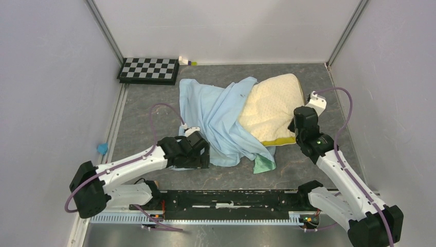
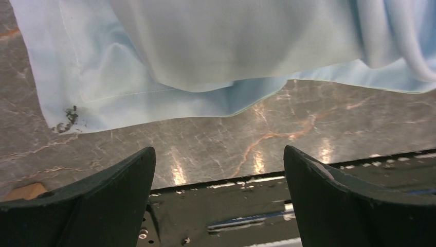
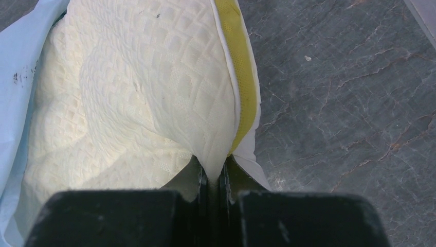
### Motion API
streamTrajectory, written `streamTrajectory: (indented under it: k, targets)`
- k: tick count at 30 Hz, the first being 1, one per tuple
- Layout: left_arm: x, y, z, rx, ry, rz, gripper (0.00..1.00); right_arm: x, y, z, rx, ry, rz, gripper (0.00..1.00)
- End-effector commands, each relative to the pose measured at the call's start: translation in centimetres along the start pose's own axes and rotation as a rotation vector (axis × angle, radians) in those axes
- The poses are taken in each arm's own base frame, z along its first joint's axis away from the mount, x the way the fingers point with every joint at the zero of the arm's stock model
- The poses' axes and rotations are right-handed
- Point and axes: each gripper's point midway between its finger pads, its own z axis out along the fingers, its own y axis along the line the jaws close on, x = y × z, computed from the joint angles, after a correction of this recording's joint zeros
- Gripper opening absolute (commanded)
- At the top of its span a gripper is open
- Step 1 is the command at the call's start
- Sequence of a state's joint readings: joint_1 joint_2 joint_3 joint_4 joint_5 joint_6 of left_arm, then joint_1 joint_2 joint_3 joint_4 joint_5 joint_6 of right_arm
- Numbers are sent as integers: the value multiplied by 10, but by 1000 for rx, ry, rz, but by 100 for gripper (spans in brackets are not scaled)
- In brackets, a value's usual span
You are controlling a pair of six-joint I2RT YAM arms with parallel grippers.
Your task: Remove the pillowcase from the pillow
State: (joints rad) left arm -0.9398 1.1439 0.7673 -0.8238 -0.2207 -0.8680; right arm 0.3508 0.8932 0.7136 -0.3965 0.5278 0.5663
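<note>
Two states: right gripper pinches the pillow at four o'clock; left gripper spread, seemingly clear of the pillowcase.

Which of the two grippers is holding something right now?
The right gripper: shut on the edge of the cream-yellow quilted pillow. The left gripper is open and empty, just short of the wrinkly light-blue fabric pillowcase.

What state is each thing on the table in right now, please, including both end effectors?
pillowcase: wrinkled, bunched over the pillow's left part.
pillow: partly exposed, right part out of the pillowcase.
left end effector: open, holding nothing, just short of the pillowcase edge.
right end effector: shut on the pillow's edge.
checkerboard: lying flat at the far left corner.
</note>
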Motion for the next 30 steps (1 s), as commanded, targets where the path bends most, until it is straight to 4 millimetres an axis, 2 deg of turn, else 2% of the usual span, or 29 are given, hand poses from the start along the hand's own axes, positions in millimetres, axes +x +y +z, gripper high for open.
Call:
streamTrajectory:
  k: [1, 8, 13, 16, 18, 20, 21, 23, 24, 30]
  targets:
    - [-17, 8, 5, -101, -80, 47, 100, -22, 15, -1, -61, -70, 52, 0]
    - [-16, -10, 31, -69, -50, 99, 100, -22, 14, -4, -72, -66, 54, 0]
    - [-11, -6, 53, -51, -3, 66, 100, -21, 11, -8, -78, -71, 51, 0]
    - [-9, 6, 66, -70, 10, 0, 97, -20, 9, -11, -79, -74, 53, 0]
    - [-8, 10, 75, -55, 5, -38, 87, -19, 8, -12, -80, -74, 52, 0]
    - [-4, 12, 83, -27, 17, -79, 67, -17, 6, -12, -76, -71, 46, 0]
    - [-4, 15, 86, -23, 18, -97, 51, -16, 5, -12, -73, -70, 45, 0]
    - [-5, 23, 88, -46, 1, -123, 12, -16, 3, -13, -71, -69, 36, 0]
    - [-9, 27, 85, -64, -19, -137, 3, -15, 2, -14, -70, -65, 30, 0]
    - [-48, 47, 48, -94, -165, -228, 2, -15, -22, -5, 42, -73, 26, 0]
